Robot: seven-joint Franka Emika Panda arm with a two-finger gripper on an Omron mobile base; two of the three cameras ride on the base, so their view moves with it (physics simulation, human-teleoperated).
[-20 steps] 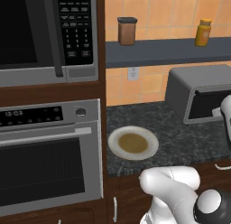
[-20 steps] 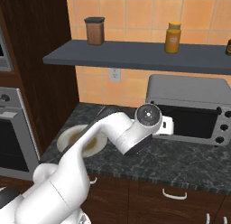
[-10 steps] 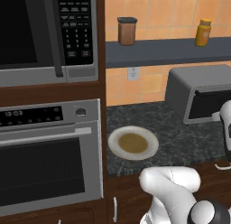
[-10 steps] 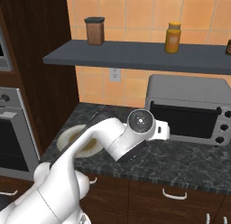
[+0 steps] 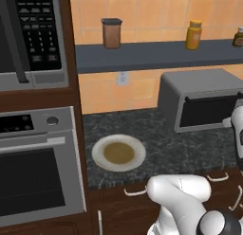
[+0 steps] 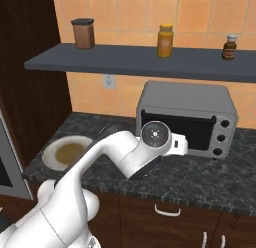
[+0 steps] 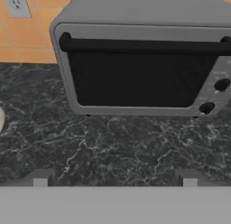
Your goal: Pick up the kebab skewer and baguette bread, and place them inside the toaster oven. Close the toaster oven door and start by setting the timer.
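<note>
The claw (image 7: 115, 173) is spread wide with nothing between its fingers, hanging low over the counter (image 7: 113, 142) and facing the toaster oven (image 7: 144, 56) from a little way back, not touching it. In the right base view the hand (image 6: 177, 144) sits in front of the oven's left half.

As for progress, the toaster oven door (image 7: 135, 78) is shut, its black bar handle (image 7: 144, 47) level along the top edge, and the plate (image 5: 118, 153) beside the built-in oven (image 5: 38, 167) carries no skewer and no bread, only a brownish round patch at its middle. Neither the kebab skewer nor the baguette bread shows anywhere on the counter, and the dark glass gives no look inside, so I cannot tell for certain that they are in there (the bare plate and shut door make it likely). By my reckoning the loading and closing are done and setting the timer is what remains; the three small dark knobs (image 7: 221, 85) on the right panel are the likely target.

The oven is a smooth grey metal box with rounded corners, its glass glossy and near black. The counter is dark stone, speckled and veined with pale streaks. The plate is a pale, shallow round. Behind stands a wall of matte orange tile
</note>
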